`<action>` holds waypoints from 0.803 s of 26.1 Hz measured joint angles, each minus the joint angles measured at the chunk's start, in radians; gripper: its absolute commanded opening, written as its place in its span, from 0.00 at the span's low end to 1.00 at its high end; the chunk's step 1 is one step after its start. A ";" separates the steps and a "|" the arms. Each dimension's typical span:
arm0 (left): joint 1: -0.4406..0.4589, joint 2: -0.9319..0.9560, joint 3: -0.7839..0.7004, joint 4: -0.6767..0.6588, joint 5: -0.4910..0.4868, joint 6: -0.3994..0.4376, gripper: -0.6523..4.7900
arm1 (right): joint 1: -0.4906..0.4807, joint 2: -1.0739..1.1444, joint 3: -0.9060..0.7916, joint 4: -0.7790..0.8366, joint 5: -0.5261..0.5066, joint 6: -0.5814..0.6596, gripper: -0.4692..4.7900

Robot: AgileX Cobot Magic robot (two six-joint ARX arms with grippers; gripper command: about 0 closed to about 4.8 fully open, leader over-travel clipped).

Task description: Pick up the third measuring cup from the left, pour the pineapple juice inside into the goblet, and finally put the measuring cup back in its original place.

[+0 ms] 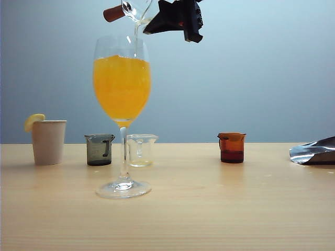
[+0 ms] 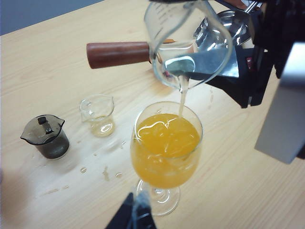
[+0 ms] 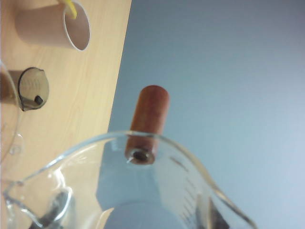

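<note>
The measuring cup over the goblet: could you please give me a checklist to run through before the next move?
1. Right gripper clamping the measuring cup, above the goblet: ok.
2. Stream of pineapple juice landing inside the goblet: ok.
3. Cup emptied: not ok, juice is running.
4. Goblet upright, level below rim: ok.
5. Table dry: not ok, droplets near the goblet's foot.
6. Left gripper, low by the goblet's foot, open or shut: cannot tell.

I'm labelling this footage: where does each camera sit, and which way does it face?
Exterior: table level, facing the goblet; right gripper at top.
Left wrist: above, looking down at goblet and tilted measuring cup; left gripper tip shows.
Right wrist: behind the cup, over its rim; no fingers seen clearly.
All share the cup's wooden handle.
</note>
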 measured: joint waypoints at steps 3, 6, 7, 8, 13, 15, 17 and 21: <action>0.000 0.000 0.000 0.000 0.000 0.000 0.11 | 0.000 0.000 0.000 0.000 0.000 -0.028 0.47; 0.000 0.000 0.000 0.000 0.000 0.000 0.11 | 0.000 0.000 0.000 0.000 0.000 -0.031 0.47; 0.000 0.000 0.000 0.000 0.000 0.000 0.11 | 0.000 0.000 0.000 0.001 0.000 -0.032 0.47; 0.000 0.000 0.000 0.000 0.000 0.000 0.11 | 0.000 0.000 0.000 0.001 0.000 -0.035 0.47; 0.000 0.000 0.000 0.000 0.000 0.000 0.11 | 0.000 0.000 0.000 0.004 0.000 -0.099 0.47; 0.000 0.000 0.000 0.000 0.000 0.000 0.11 | 0.000 0.000 0.000 0.007 0.000 -0.112 0.47; 0.000 0.000 0.000 0.000 0.000 0.000 0.11 | 0.000 0.000 0.000 0.020 0.000 -0.117 0.47; 0.000 0.000 0.000 0.000 0.000 0.000 0.11 | 0.000 0.000 0.000 0.047 -0.004 -0.118 0.47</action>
